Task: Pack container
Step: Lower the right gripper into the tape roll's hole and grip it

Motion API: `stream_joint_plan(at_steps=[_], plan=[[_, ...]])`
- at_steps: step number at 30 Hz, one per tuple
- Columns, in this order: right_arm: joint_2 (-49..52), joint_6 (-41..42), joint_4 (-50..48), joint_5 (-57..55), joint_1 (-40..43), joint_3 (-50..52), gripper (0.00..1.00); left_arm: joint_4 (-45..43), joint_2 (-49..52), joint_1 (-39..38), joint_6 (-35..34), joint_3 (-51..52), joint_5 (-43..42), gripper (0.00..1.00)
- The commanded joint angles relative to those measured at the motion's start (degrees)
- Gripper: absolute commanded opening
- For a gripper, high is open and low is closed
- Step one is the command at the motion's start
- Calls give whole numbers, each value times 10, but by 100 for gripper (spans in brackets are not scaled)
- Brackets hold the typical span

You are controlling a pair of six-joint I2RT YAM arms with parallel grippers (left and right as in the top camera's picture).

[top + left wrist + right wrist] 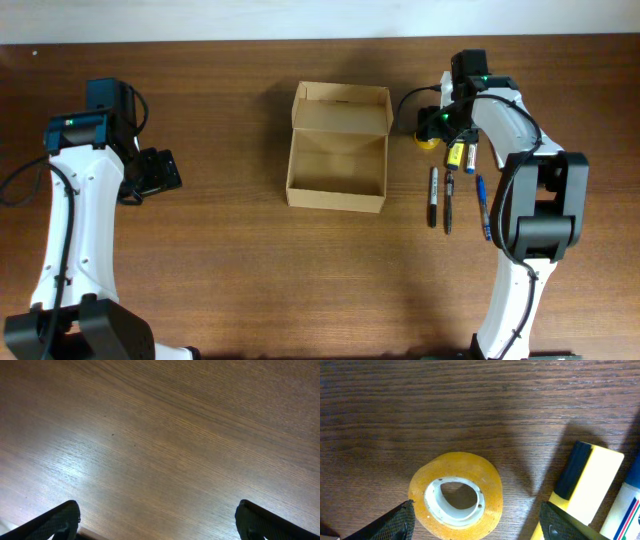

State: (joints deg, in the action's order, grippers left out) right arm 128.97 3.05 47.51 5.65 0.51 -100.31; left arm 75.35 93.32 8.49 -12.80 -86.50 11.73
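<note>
Wooden table [230, 270], container [338, 150] between left gripper [163, 171] and right gripper [431, 133], apart from both.

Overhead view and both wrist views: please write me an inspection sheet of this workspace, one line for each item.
Surface: brown wooden table.
Job's things: cardboard box open, lid flap folded back, nothing inside. To the right of it, probably for packing: yellow tape roll, short yellow-and-black item, black markers, blue pen.
Clutter: nothing seen.
Grippers: left gripper open over bare wood; right gripper open, one finger on each side of the tape roll.
Cables: black cables run along both arms.
Surroundings: pale strip beyond the far table edge; nothing else seen.
</note>
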Motion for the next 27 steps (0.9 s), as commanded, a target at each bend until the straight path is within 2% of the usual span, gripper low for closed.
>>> stream_joint_plan(at_steps=[1, 4, 14, 27], plan=[[7, 3, 0, 47, 7, -9, 79, -1, -15, 3, 9, 1, -4, 100], [7, 3, -5, 92, 6, -9, 79, -1, -15, 3, 9, 1, -4, 100], [7, 3, -4, 55, 10, -9, 79, -1, -15, 3, 9, 1, -4, 100], [7, 4, -3, 79, 50, -9, 79, -1, -15, 3, 9, 1, -4, 100]])
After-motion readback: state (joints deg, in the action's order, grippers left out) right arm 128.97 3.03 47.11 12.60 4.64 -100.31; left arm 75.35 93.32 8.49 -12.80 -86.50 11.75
